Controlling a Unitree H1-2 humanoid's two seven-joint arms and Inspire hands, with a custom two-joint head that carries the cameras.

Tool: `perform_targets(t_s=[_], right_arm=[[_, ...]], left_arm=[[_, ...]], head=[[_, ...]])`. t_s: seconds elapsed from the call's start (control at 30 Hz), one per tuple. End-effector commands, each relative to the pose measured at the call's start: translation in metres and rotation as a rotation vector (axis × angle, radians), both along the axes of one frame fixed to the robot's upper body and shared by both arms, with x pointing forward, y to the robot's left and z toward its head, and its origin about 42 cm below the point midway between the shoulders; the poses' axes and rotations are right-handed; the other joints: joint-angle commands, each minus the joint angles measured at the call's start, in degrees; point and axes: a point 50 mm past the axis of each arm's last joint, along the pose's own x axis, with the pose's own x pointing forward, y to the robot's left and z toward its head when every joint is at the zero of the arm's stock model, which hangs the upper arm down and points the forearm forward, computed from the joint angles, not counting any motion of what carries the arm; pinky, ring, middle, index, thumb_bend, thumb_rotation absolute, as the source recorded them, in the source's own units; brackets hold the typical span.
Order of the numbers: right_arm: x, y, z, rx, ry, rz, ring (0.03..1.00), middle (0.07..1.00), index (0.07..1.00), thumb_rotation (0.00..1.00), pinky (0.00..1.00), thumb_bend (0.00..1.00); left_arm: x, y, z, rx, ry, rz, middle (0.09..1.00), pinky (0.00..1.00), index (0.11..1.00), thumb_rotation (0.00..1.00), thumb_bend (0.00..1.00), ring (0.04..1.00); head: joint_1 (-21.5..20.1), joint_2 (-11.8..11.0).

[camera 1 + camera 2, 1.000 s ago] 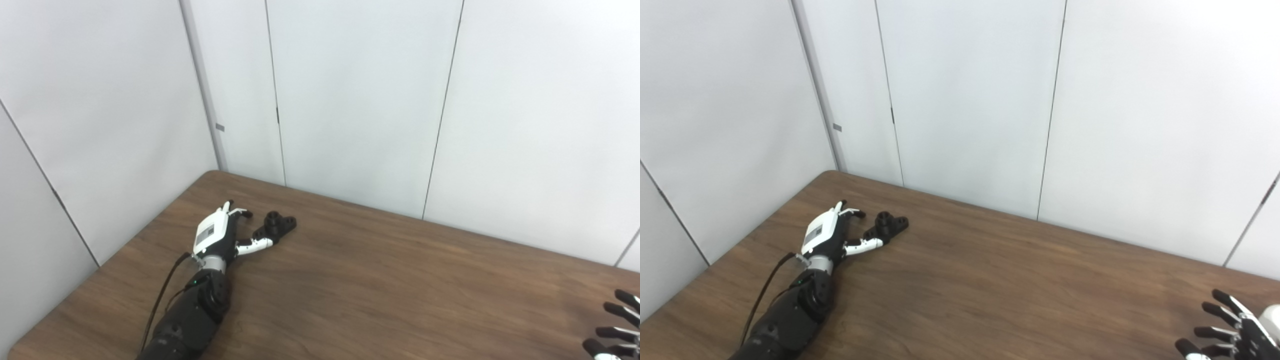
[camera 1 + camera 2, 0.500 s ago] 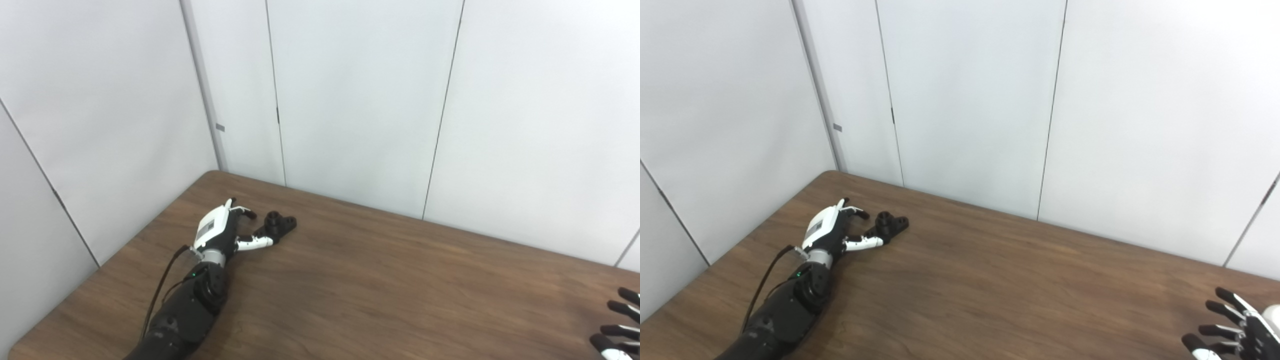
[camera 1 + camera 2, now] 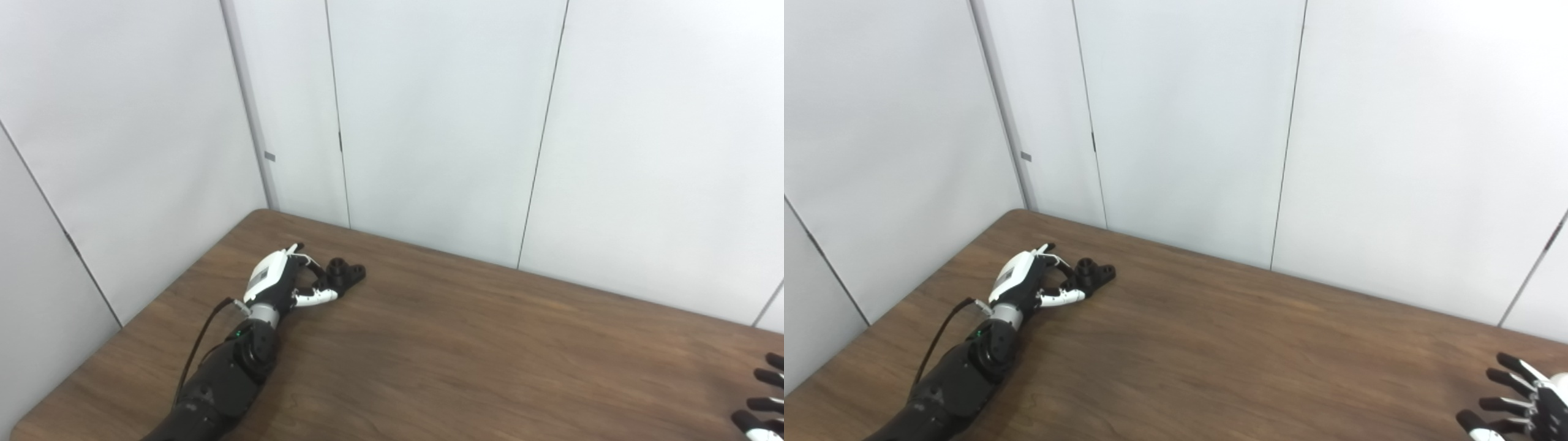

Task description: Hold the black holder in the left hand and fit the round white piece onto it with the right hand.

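Note:
The black holder (image 3: 346,273) lies on the brown table (image 3: 478,349) near its far left corner; it also shows in the right eye view (image 3: 1096,274). My left hand (image 3: 283,284) lies right next to it. Its fingers curl over the holder's near end and its thumb points at it from below. The fingers are still apart and the holder rests on the table. My right hand (image 3: 1522,404) is open with fingers spread at the bottom right corner, mostly cut off. A pale rounded shape (image 3: 1562,383) sits at the picture edge beside it; I cannot tell what it is.
White wall panels (image 3: 429,122) stand close behind the table's far edge and along its left side. A black cable (image 3: 199,349) runs along my left forearm.
My left hand has moved forward to the holder and its fingers have curled around the near end, nudging the holder slightly right. My right hand has slid right, further out of the picture.

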Motion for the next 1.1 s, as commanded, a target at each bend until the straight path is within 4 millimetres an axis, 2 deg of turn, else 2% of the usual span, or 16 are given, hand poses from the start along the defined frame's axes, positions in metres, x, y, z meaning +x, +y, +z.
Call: perform_targets(t_s=[0.0, 0.17, 0.57, 0.83, 1.07], right_arm=[[0.005, -0.001, 0.022, -0.006, -0.08, -0.004, 0.646, 0.786, 0.831, 0.41, 0.52, 0.54], [0.004, -0.001, 0.021, 0.006, -0.078, -0.005, 0.657, 0.784, 0.825, 0.42, 0.54, 0.55], [0.005, -0.001, 0.024, 0.01, -0.085, -0.006, 0.639, 0.772, 0.817, 0.42, 0.52, 0.56], [0.006, 0.004, 0.03, 0.016, -0.086, -0.005, 0.643, 0.775, 0.818, 0.42, 0.52, 0.57], [0.007, 0.01, 0.031, 0.011, -0.089, -0.01, 0.654, 0.791, 0.834, 0.4, 0.53, 0.56]], left_arm=[[-0.019, -0.025, -0.049, -0.049, 0.184, -0.077, 0.965, 1.0, 0.489, 0.06, 0.52, 1.0], [-0.021, -0.025, -0.053, -0.041, 0.184, -0.087, 0.97, 1.0, 0.489, 0.06, 0.52, 1.0], [-0.023, -0.035, -0.059, -0.014, 0.179, -0.184, 0.983, 1.0, 0.486, 0.07, 0.52, 1.0], [-0.031, -0.062, -0.061, 0.002, 0.154, -0.376, 0.983, 1.0, 0.484, 0.06, 0.52, 1.0], [-0.042, -0.106, -0.061, -0.007, 0.104, -0.547, 0.975, 1.0, 0.484, 0.06, 0.52, 1.0]], head=[[0.0, 0.1], [-0.2, 0.2], [-1.6, 0.7], [-4.1, 1.5], [-8.6, 2.7]])
